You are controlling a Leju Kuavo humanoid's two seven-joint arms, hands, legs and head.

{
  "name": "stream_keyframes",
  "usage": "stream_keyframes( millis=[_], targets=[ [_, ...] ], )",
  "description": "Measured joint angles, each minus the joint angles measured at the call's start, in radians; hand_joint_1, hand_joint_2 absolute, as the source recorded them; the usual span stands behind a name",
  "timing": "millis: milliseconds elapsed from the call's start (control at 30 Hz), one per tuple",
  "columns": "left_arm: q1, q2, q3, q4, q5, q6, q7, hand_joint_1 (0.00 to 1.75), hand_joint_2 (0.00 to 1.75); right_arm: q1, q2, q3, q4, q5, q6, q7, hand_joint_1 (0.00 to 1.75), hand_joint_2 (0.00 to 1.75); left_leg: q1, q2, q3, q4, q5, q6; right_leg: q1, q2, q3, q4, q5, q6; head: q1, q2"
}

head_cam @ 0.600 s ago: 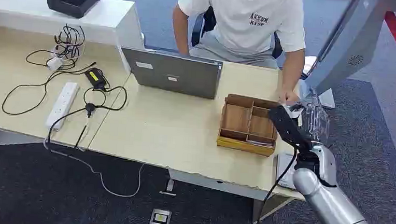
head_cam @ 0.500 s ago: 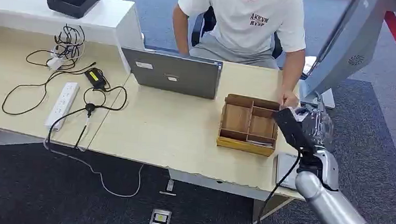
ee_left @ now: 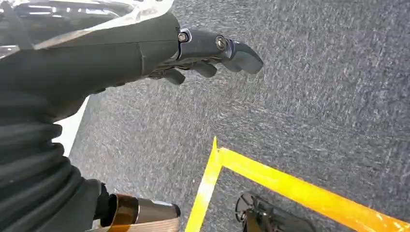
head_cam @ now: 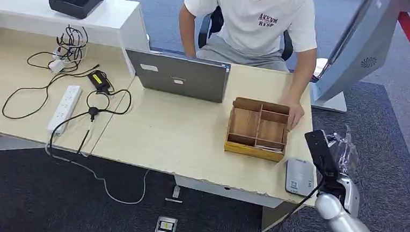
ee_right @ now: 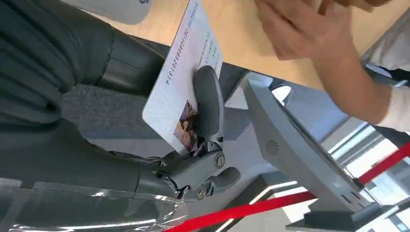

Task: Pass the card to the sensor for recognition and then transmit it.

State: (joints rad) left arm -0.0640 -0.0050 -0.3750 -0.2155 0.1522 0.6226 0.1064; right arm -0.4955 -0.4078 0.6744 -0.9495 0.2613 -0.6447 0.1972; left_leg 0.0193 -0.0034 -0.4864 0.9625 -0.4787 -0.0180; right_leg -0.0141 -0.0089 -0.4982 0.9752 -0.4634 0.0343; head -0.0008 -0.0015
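Risk of slip: right hand (ee_right: 193, 145) off desk's right edge, pinching ID card (ee_right: 181, 92) btwn thumb & fingers w/ thin grip, may drop before grey card reader (head_cam: 299, 176) near front-right corner; left hand (ee_left: 203, 53) loose, holding nothing.
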Motion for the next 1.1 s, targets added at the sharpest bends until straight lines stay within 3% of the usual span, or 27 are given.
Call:
stream_keyframes(
  millis=[333,667,1100],
  targets=[
    [0.000,-0.005,0.000,0.000,-0.003,0.000,0.001,0.00,1.75,0.050,0.001,0.000,0.070,-0.021,0.008,-0.007,1.75,1.75,0.000,0.000,0.000,0.000,0.000,0.000,0.000,0.000,0.000,0.000,0.000,0.000,0.000,0.000],
    [0.000,-0.007,0.000,0.000,0.009,0.000,0.011,0.00,1.75,0.068,0.019,0.003,0.121,-0.020,0.060,-0.006,1.75,1.75,0.000,0.000,0.000,0.000,0.000,0.000,0.000,0.000,0.000,0.000,0.000,0.000,0.000,0.000],
    [-0.001,-0.007,0.000,0.000,0.011,0.000,0.009,0.00,1.75,0.068,0.040,0.003,0.152,-0.020,0.062,-0.008,1.75,1.75,0.000,0.000,0.001,0.000,0.000,0.000,0.000,0.000,0.001,0.000,0.000,0.000,0.000,0.000]
  ],
)
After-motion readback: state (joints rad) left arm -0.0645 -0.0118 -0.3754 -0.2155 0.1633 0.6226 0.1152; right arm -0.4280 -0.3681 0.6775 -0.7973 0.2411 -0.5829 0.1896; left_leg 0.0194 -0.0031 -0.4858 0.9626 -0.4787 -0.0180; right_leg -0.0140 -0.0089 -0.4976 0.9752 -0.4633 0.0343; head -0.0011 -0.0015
